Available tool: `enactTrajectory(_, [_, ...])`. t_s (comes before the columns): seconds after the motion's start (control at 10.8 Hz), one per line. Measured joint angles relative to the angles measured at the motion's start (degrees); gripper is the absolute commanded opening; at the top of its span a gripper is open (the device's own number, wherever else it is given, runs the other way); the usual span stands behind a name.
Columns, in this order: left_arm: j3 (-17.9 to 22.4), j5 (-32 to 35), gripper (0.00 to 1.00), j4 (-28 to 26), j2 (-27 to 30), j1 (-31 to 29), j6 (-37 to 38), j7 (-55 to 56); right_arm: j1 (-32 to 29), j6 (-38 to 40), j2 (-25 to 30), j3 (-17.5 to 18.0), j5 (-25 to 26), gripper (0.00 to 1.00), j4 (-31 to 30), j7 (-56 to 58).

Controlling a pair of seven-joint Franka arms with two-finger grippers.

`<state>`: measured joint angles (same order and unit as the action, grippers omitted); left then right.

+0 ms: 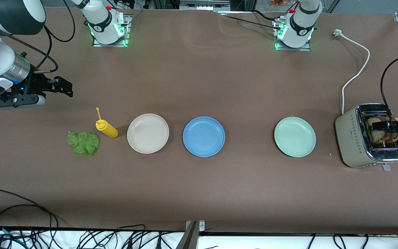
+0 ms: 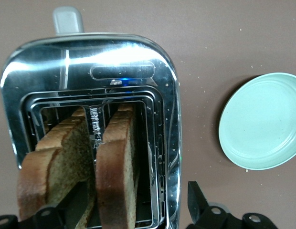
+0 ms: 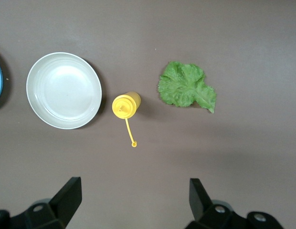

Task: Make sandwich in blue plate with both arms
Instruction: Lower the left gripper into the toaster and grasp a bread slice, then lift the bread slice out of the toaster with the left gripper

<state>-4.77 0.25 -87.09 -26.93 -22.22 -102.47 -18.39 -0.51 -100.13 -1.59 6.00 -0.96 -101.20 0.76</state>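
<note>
While front view shows brown table (image 1: 199,86), blue plate (image 1: 204,136) sits bare between beige plate (image 1: 148,133) and mint plate (image 1: 294,136); lettuce (image 1: 83,143) near right arm's end; left wrist view: left gripper (image 2: 117,214) spread wide over toaster (image 2: 133,71), straddling bread slices (image 2: 114,167); right wrist view: right gripper (image 3: 133,200) wide, empty, above table near yellow bottle (image 3: 126,105).

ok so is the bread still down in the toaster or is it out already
In. Both bread slices stand upright in the toaster slots, tops poking above the rim; the blue plate is empty.
</note>
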Motion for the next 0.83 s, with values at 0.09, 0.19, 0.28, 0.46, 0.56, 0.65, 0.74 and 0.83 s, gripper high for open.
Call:
enactTrajectory(0.09, [-0.10,0.00,0.12,-0.25,0.00,0.03,0.02,0.05,0.00,0.00,0.00,0.00,0.00,1.00,0.00,0.00])
enactTrajectory(0.19, [-0.18,0.00,0.00,-0.29,0.00,0.04,0.04,0.10,0.00,0.00,0.00,0.00,0.00,1.00,0.00,0.00])
enactTrajectory(0.28, [-0.19,0.00,0.00,-0.29,0.01,0.03,0.04,0.10,0.00,-0.02,0.00,0.00,0.00,1.00,0.00,0.00])
enactTrajectory(0.46, [-0.18,0.00,0.00,-0.29,0.08,-0.01,0.20,0.10,0.00,-0.03,0.00,0.00,0.00,1.00,0.00,0.00])
enactTrajectory(0.56, [-0.17,0.00,0.00,-0.27,0.15,-0.04,0.36,0.10,0.00,-0.03,-0.01,0.00,0.00,1.00,-0.04,0.00])
enactTrajectory(0.65, [-0.14,0.00,0.00,-0.20,0.24,-0.05,0.43,0.10,0.00,-0.06,-0.03,0.00,0.00,1.00,-0.17,0.00])
enactTrajectory(0.74, [-0.11,0.00,0.00,-0.08,0.37,-0.06,0.49,0.10,0.00,-0.17,-0.06,0.00,0.00,1.00,-0.36,0.00])
enactTrajectory(0.83, [-0.11,0.05,0.00,0.06,0.64,-0.06,0.52,0.10,0.00,-0.29,-0.09,0.00,0.00,1.00,-0.50,0.00])
